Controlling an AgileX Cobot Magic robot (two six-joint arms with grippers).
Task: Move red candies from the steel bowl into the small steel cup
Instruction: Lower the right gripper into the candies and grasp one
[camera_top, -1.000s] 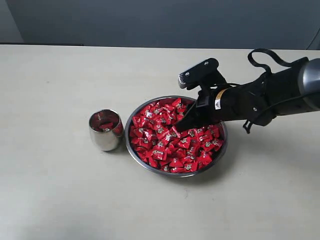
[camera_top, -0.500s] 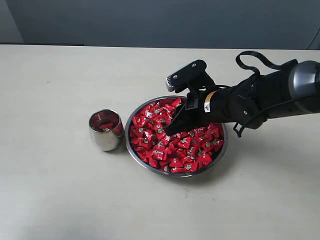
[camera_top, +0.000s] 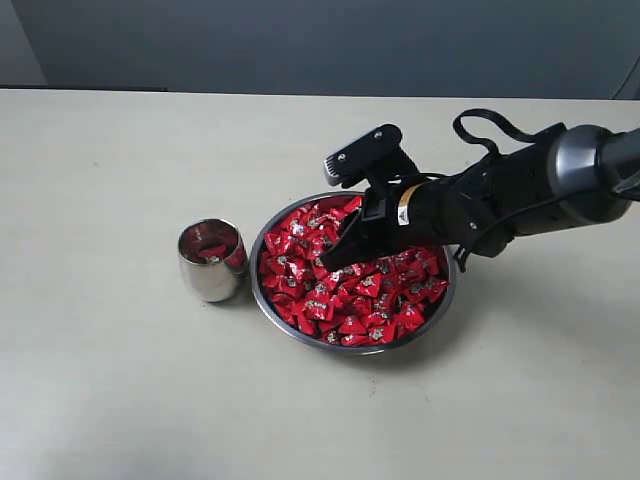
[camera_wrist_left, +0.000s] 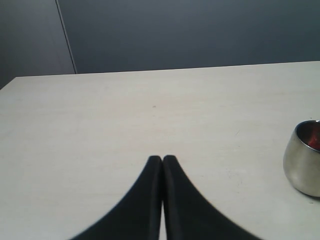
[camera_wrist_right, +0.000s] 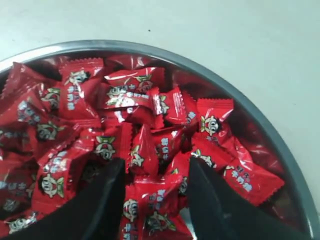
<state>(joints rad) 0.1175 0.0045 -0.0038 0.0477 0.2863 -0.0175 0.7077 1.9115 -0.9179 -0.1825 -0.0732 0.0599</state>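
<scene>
as the red candies (camera_top: 350, 295) lie heaped in the steel bowl (camera_top: 298, 336) at mid-table, filling it almost to the rim, the stock is a crowded pile with no piece lying alone. a few red pieces show inside the small steel cup (camera_top: 210, 268), which stands upright just beside the bowl; whether the two touch cannot be told. right gripper (camera_wrist_right: 156, 166): jaws spread, tips down on the heap, one wrapped candy in the gap, nothing pinched. left gripper (camera_wrist_left: 162, 159): fingers pressed together, empty, high over the bare table (camera_top: 120, 150), with the cup off to one side. risks, as judged: the jaws may close on two or three wrappers at once, or on a slick corner only, so a piece could drop in transit; tips pushed deeper could shove candies over the thin rim; the cup's mouth is narrow and its body rounded, so an off-centre release would miss, and a brush from the arm could tip it. views: only the right wrist view shows the gap between the jaws and which candy sits in it; the exterior view hides that but alone shows bowl, cup and arm together; only the left wrist view shows the idle gripper, which is absent from the exterior view.
</scene>
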